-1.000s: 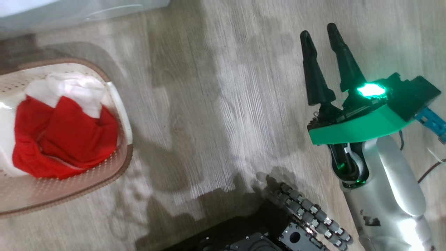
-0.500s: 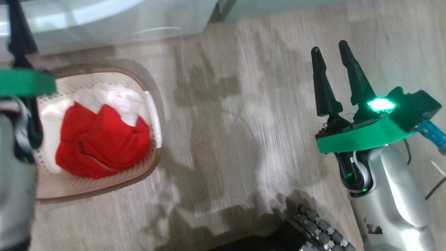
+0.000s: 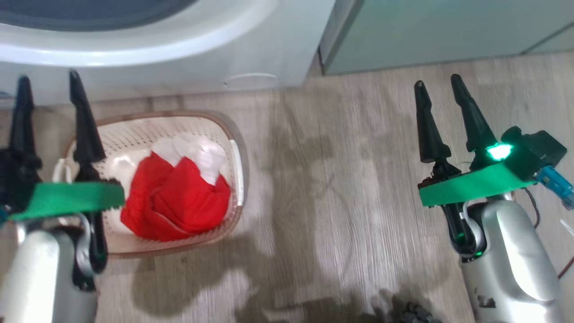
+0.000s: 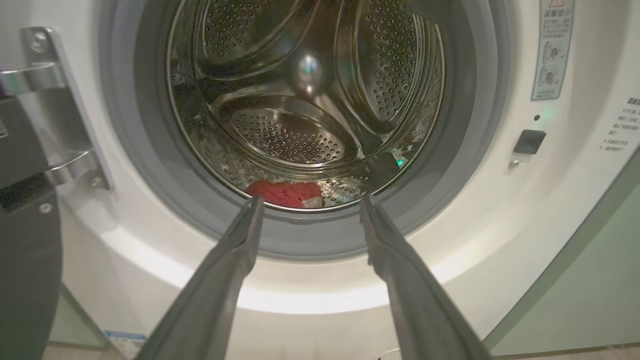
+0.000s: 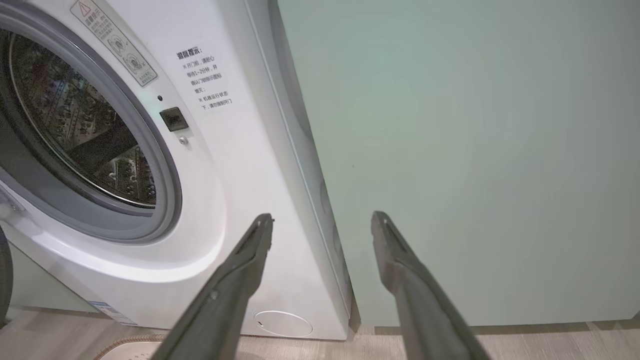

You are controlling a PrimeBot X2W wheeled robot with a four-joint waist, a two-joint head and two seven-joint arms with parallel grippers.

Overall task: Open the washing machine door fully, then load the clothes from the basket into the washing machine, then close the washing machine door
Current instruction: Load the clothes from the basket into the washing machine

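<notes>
Loading is under way: left gripper [image 3: 48, 83] and right gripper [image 3: 438, 85] are hanging spread and empty, the clothes [image 3: 175, 202] lying in the basket [image 3: 236, 161] before the washing machine [image 3: 179, 67]. The washing machine door [image 4: 22, 270] is seemingly standing open; the next move is calling for the left gripper to drop onto the clothes.

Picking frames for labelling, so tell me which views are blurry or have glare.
Head view: floor smeared by motion, shadowed, glare on the right forearm. Left wrist view: drum sharp, one bright glint. Right wrist view: evenly lit, washing machine crisp.

Ahead of the left hand [image 4: 311, 199], the washing machine [image 4: 500, 210] shows glossy white casing, matt grey gasket [image 4: 150, 165], shiny perforated steel drum [image 4: 285, 135].
</notes>
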